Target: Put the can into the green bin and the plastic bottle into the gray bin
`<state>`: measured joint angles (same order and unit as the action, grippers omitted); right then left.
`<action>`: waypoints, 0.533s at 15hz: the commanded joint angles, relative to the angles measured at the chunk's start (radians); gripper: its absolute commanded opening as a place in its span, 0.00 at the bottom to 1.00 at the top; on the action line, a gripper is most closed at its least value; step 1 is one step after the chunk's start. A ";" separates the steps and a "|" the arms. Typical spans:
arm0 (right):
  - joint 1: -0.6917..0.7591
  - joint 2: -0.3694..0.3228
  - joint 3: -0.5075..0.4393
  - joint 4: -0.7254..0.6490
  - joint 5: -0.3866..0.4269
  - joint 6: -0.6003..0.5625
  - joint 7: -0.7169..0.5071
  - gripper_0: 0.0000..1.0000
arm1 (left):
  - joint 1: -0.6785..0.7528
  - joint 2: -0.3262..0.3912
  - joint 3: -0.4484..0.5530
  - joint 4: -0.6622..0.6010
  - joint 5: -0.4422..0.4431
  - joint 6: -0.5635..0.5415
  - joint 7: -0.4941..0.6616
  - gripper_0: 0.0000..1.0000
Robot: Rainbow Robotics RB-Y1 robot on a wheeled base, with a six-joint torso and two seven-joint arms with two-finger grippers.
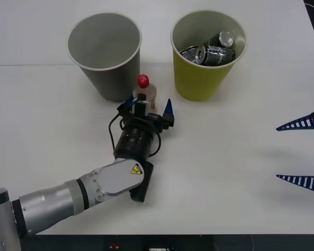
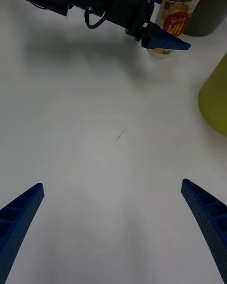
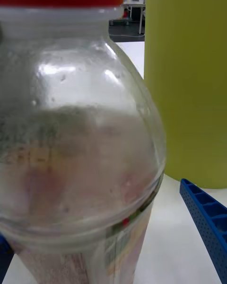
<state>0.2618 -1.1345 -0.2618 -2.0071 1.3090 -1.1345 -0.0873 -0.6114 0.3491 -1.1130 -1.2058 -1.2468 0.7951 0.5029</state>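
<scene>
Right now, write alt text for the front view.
The left tool straddles the upright plastic bottle, open, between the gray bin and the green bin, which holds cans. The right tool waits open at the right edge.

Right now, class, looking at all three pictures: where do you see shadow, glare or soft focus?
Front view: faint shadows under the right gripper and the left gripper on the white table. Right wrist view: a broad grey shadow below that arm. Left wrist view: the small clear plastic red-capped bottle is very close, its label soft, bright highlights on its shoulder; the yellow-green tapered bin behind looks evenly lit.
</scene>
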 commanded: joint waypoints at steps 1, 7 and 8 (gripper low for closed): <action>0.000 0.000 0.000 0.000 0.000 0.000 0.000 1.00 | -0.001 0.001 0.002 0.002 0.000 0.000 -0.004 0.64; 0.000 0.000 0.000 0.000 0.000 0.000 0.000 1.00 | 0.001 0.002 0.002 0.000 -0.005 -0.013 -0.004 0.00; 0.000 0.000 0.000 0.000 0.000 0.000 0.000 1.00 | 0.002 0.002 0.002 -0.003 -0.005 -0.022 -0.004 0.00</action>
<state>0.2618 -1.1345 -0.2618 -2.0071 1.3090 -1.1345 -0.0873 -0.6104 0.3511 -1.1106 -1.2062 -1.2514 0.7795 0.4987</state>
